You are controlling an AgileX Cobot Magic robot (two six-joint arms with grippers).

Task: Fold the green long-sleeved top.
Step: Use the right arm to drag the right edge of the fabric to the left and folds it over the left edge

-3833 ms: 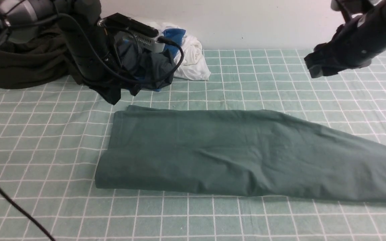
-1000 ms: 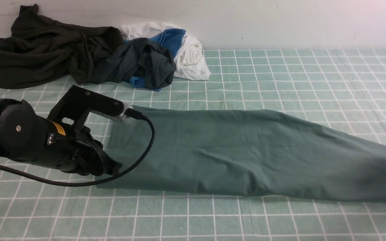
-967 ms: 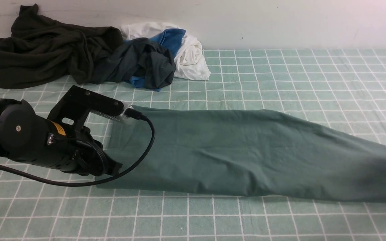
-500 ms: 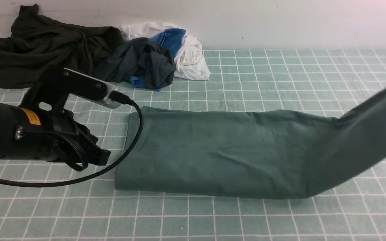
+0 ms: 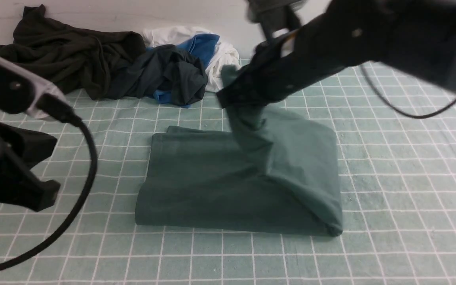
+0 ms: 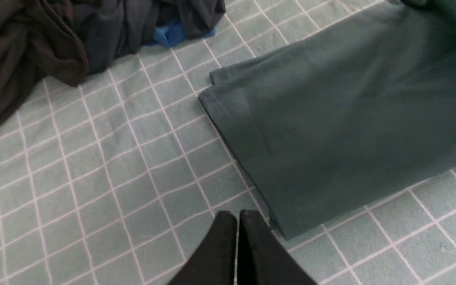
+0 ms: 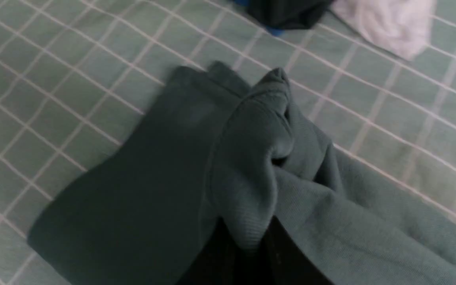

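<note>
The green long-sleeved top (image 5: 208,186) lies as a folded strip across the middle of the checked cloth. Its right end is lifted and doubled back over the middle. My right gripper (image 5: 230,101) hangs above the strip's far edge, shut on that raised end. In the right wrist view a ribbed edge of the top (image 7: 251,166) is pinched in my right gripper (image 7: 247,241). My left gripper (image 6: 238,215) is shut with nothing in it, just off the top's (image 6: 350,118) near left corner. In the front view the left gripper (image 5: 48,192) sits well left of the top.
A very dark olive-black garment (image 5: 54,59), a dark grey-and-blue garment (image 5: 172,79) and a white cloth (image 5: 226,67) are heaped along the back wall at the left. The left arm's black cable (image 5: 87,174) loops over the checked tablecloth (image 5: 410,178).
My right gripper has carried the top's right end up and leftward, doubling it over the middle. The left arm has drawn back to the left, off the top.
</note>
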